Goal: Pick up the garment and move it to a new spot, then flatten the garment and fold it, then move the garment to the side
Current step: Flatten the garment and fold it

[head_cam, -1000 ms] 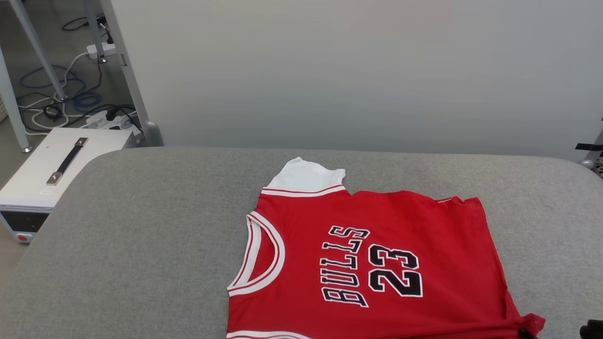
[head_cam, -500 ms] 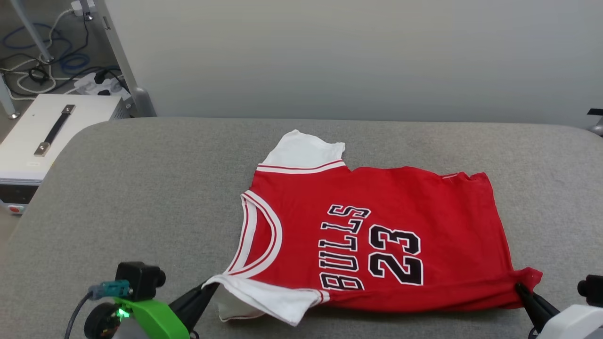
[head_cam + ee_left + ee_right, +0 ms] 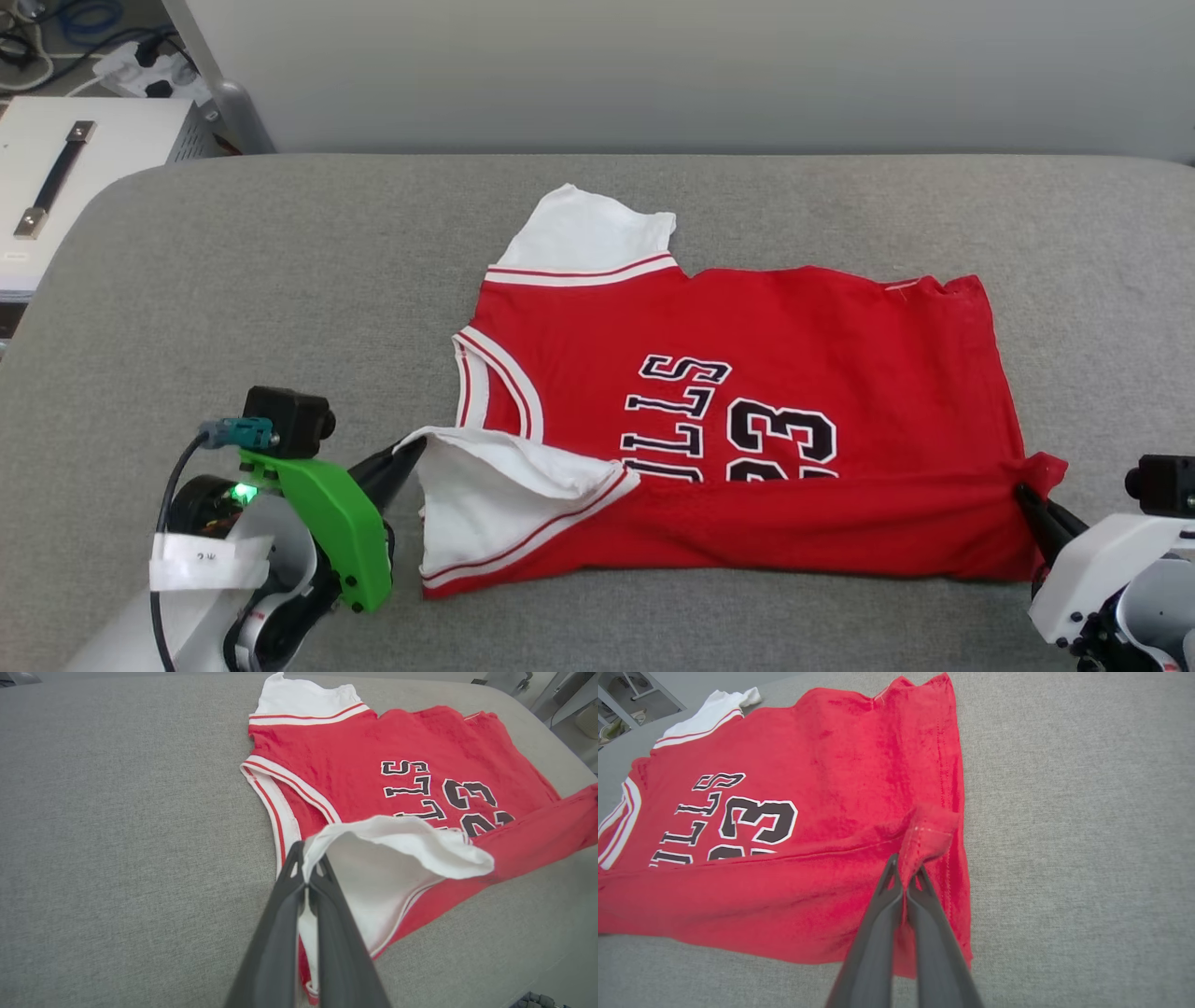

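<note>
Red cloth with white sleeves, the garment (image 3: 747, 373) lies on the grey padded surface (image 3: 280, 280), a little toward 3 o'clock from the middle of the head view. Its neck opening points to 9 o'clock and its hem to 3 o'clock, so the print "BULLS 23" reads sideways. 1 white sleeve (image 3: 588, 229) lies flat at 12 o'clock of the garment. The edge at 6 o'clock is lifted and folded over toward 12 o'clock, and it covers the lower part of the letters and of the number.

The left gripper (image 3: 406, 455) is at 8 o'clock in the head view. Its 2 fingers are pressed together and pinch the tip of the other white sleeve (image 3: 495, 504), which stands up from the surface like a loose pocket. The right gripper (image 3: 1025, 493) is at 4 o'clock. Its 2 fingers are closed as well and pinch the red hem corner (image 3: 1046, 467), which bunches above the tips.

A white box (image 3: 121, 131) with a dark handle stands beside the surface at 10 o'clock.
</note>
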